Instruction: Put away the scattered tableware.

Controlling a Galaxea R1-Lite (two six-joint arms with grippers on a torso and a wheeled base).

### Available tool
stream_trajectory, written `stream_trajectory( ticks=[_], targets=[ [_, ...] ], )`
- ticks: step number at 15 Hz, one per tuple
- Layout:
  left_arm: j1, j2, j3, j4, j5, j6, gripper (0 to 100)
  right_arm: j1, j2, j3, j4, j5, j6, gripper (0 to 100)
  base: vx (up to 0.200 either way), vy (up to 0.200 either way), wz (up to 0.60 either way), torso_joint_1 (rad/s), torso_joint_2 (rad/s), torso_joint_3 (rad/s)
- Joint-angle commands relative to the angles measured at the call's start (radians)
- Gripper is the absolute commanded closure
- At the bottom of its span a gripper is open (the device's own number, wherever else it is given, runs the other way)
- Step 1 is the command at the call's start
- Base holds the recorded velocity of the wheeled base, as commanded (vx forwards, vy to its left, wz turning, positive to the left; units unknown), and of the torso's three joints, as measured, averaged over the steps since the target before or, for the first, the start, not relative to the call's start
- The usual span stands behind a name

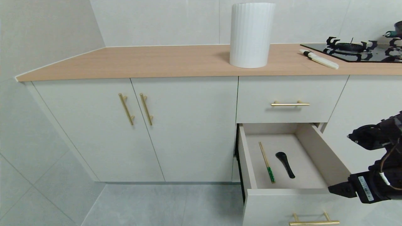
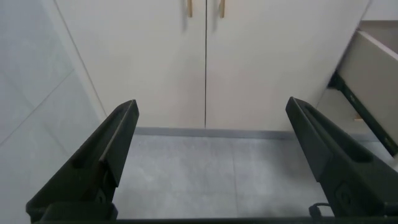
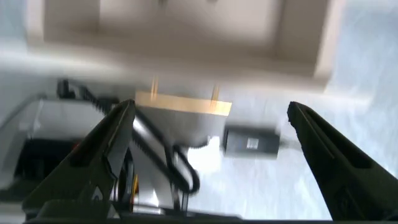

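Observation:
The lower drawer (image 1: 320, 153) stands pulled out. Inside it lie a pair of chopsticks (image 1: 267, 162) with green ends and a black spoon (image 1: 285, 164), side by side. A white-handled knife (image 1: 318, 58) rests on the wooden countertop beside the stove. My right gripper (image 3: 211, 107) is open and holds nothing; it hovers over the drawer's front panel and gold handle (image 3: 183, 104). The right arm (image 1: 377, 163) sits just right of the drawer. My left gripper (image 2: 211, 107) is open with nothing in it, low above the floor and facing the cabinet doors.
A tall white ribbed container (image 1: 250, 34) stands on the countertop (image 1: 141, 61). A black gas stove (image 1: 355, 50) is at the far right. The upper drawer (image 1: 290, 104) is shut. Two closed cabinet doors (image 1: 135, 125) are to the left, above grey tile floor (image 1: 141, 207).

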Motion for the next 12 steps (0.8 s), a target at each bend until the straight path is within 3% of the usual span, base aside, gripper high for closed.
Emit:
stream_trajectory(
  ticks=[1,5,12],
  targets=[
    [0.0,0.0,0.0,-0.001,0.001,0.001,0,0.029,0.12,-0.004,0.007,0.037,0.034,0,0.0,0.0,0.0,0.0,0.0,0.0],
    [0.0,0.0,0.0,-0.001,0.001,-0.001,0,0.067,0.273,-0.002,0.001,0.043,0.075,0,0.0,0.0,0.0,0.0,0.0,0.0],
    [0.0,0.0,0.0,-0.001,0.0,0.001,0,0.062,0.324,0.002,-0.093,0.038,0.144,0,0.0,0.0,0.0,0.0,0.0,0.0]
  ],
)
